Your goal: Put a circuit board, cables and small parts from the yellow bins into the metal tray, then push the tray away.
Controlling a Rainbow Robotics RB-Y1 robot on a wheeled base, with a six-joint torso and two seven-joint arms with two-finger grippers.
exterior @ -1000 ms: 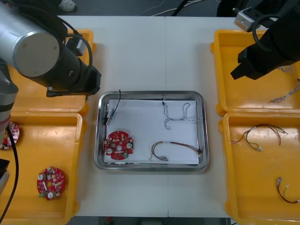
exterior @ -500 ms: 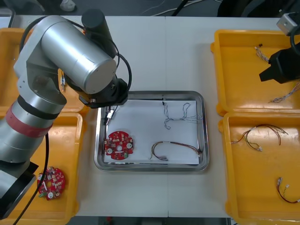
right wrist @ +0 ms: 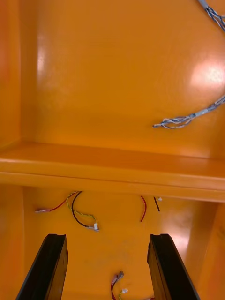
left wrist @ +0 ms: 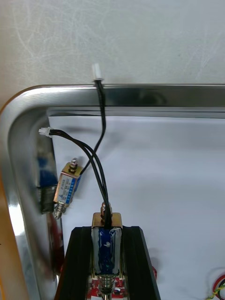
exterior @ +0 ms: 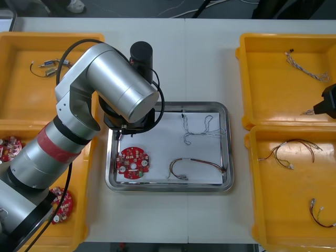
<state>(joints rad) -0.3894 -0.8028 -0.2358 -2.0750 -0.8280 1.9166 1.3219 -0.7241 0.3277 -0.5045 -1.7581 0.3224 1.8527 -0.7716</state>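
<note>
Now the robot's left arm reaches over the far left corner of the shiny rectangular metal tray [exterior: 227, 157]. A second ago it hung over the far left yellow plastic bin [exterior: 21, 79], beside the tray. The left pincer [left wrist: 107, 233] is closed narrowly on a small metal part with a blue body [left wrist: 107, 251]. Two thin black wires [left wrist: 96, 159] appear to run from that part toward the far rim. The held part hovers above the tray's white inside, near a second small metal part [left wrist: 67, 187] lying by the left wall. Also in the tray lie a round red circuit board [exterior: 132, 163], a twisted blue and white cable [exterior: 202, 128] and a red and yellow cable [exterior: 193, 165].

Meanwhile the right arm has drawn back to the right edge of the light surface [exterior: 173, 63]. The right pincer [right wrist: 107, 240] stands wide open and empty above the right yellow bins [exterior: 262, 68].

Another small part seems about to be delivered. What probably remains is letting it go, then pushing the tray away.
</note>
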